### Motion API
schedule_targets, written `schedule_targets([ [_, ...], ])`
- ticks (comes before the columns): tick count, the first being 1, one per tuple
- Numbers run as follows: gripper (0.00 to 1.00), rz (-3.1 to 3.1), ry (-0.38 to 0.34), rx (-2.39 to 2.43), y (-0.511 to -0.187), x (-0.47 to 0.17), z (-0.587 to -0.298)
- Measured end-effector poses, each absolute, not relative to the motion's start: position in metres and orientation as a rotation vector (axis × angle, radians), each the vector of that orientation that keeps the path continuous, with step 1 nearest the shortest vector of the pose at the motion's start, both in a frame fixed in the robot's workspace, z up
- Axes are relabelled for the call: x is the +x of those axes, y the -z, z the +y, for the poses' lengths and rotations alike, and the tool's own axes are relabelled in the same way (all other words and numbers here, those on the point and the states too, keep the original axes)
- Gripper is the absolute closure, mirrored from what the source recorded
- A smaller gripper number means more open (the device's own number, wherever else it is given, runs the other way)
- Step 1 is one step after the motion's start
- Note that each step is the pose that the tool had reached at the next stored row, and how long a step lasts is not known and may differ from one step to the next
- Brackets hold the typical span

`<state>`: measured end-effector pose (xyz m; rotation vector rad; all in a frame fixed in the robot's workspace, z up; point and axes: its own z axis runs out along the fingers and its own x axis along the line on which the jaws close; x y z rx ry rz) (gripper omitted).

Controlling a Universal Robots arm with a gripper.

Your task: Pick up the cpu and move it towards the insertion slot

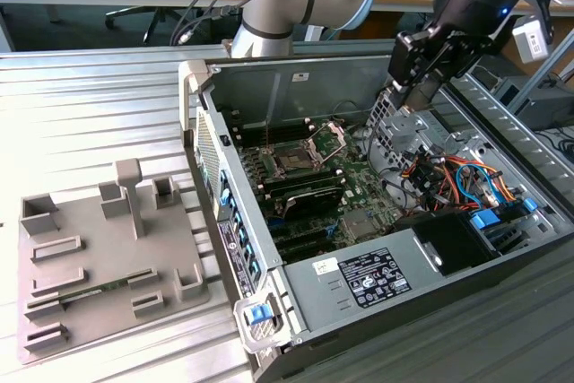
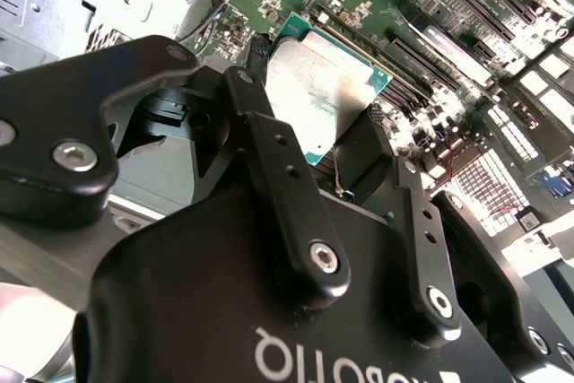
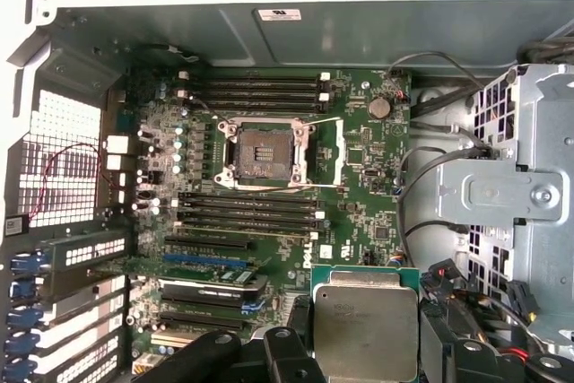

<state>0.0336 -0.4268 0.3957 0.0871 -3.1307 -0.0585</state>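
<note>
Between the black fingers [image 2: 359, 154] of the gripper [image 2: 314, 145], the cpu [image 2: 325, 87] is clamped by two opposite edges, its pale silvery top bare in both wrist views [image 3: 366, 325]. It hangs in the air above the green circuit board [image 3: 359, 159], touching nothing but the gripper.

Well apart from it across the board lies the insertion slot [image 3: 269, 152], a dark square with a shiny frame swung open and a wire lever raised along one side; long black memory slots [image 3: 251, 87] run close along two of its edges. In the exterior view the gripper [image 1: 408, 105] hovers high at the case's [image 1: 269, 78] far wall, toward the exterior view's right, over a metal drive cage [image 1: 386, 127] and a tangle of orange and blue cables [image 1: 448, 177]. The socket [image 1: 296, 161] sits lower, toward the exterior view's left, with open air above it. Outside the case, a grey plastic tray [image 1: 99, 257] rests on the ribbed metal surface [image 1: 90, 114].
</note>
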Motion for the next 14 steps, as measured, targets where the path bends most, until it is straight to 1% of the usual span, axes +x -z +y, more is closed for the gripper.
schedule_targets([
  [14,0.45,-3.131,0.058,0.087,-0.3941,0.0315,-0.4268],
])
